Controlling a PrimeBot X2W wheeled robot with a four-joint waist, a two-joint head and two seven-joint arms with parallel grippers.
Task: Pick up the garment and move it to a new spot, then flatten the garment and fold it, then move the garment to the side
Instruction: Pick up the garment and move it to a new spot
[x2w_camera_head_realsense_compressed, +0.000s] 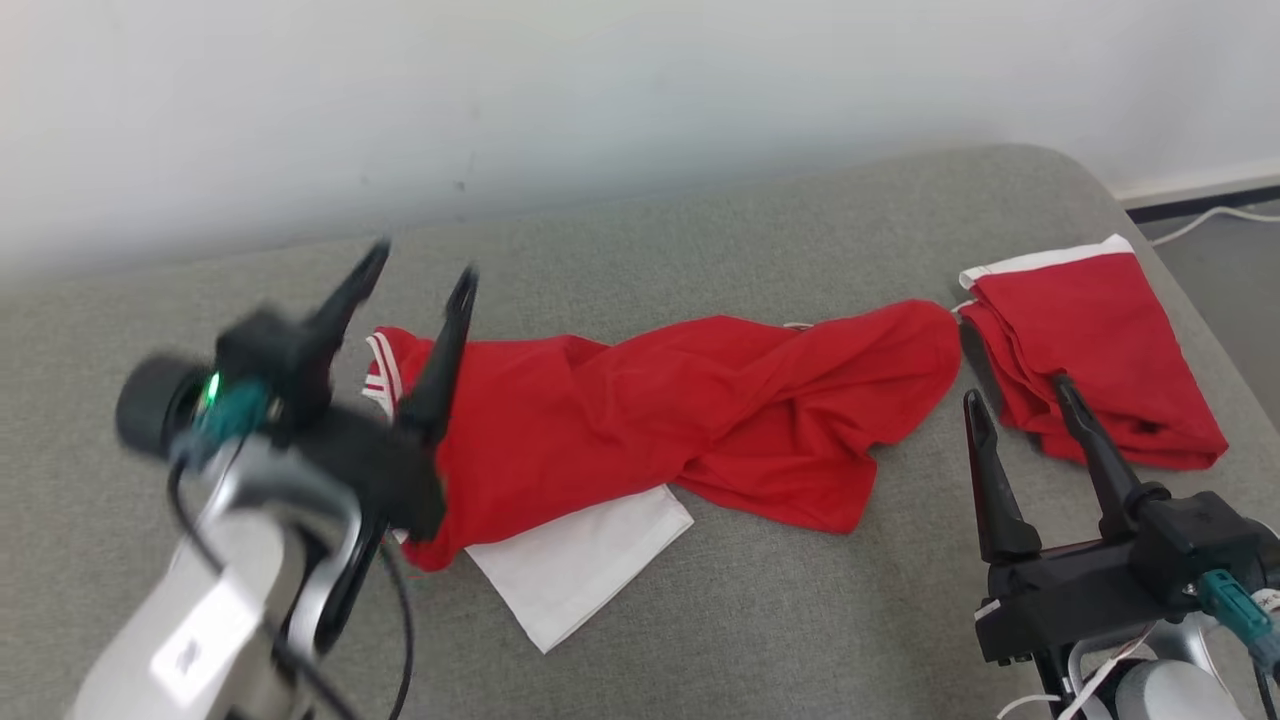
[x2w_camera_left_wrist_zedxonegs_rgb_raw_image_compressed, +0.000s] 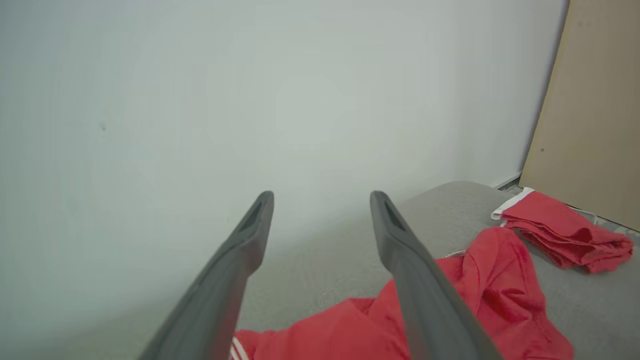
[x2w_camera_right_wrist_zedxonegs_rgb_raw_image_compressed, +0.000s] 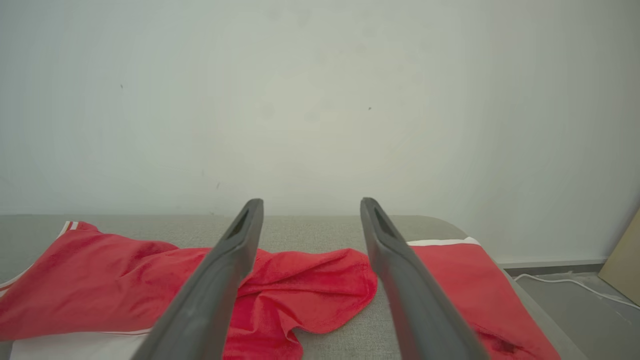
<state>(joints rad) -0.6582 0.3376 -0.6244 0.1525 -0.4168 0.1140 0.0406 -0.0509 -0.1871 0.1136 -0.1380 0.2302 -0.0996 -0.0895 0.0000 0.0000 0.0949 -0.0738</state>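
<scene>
A crumpled red garment (x2w_camera_head_realsense_compressed: 690, 420) with a white panel and white-striped trim lies stretched across the middle of the grey cushioned surface (x2w_camera_head_realsense_compressed: 700, 620); it also shows in the left wrist view (x2w_camera_left_wrist_zedxonegs_rgb_raw_image_compressed: 480, 295) and the right wrist view (x2w_camera_right_wrist_zedxonegs_rgb_raw_image_compressed: 295, 290). My left gripper (x2w_camera_head_realsense_compressed: 425, 265) hovers open over the garment's left end, blurred, with nothing between its fingers. My right gripper (x2w_camera_head_realsense_compressed: 1020, 390) stands open at the lower right, just off the garment's right end, holding nothing.
A second red garment (x2w_camera_head_realsense_compressed: 1095, 350) with a white edge lies folded at the surface's right side, also in the left wrist view (x2w_camera_left_wrist_zedxonegs_rgb_raw_image_compressed: 565, 232). A pale wall runs behind. A white cable (x2w_camera_head_realsense_compressed: 1200, 220) lies on the floor, a tan board (x2w_camera_left_wrist_zedxonegs_rgb_raw_image_compressed: 590, 115) leans at right.
</scene>
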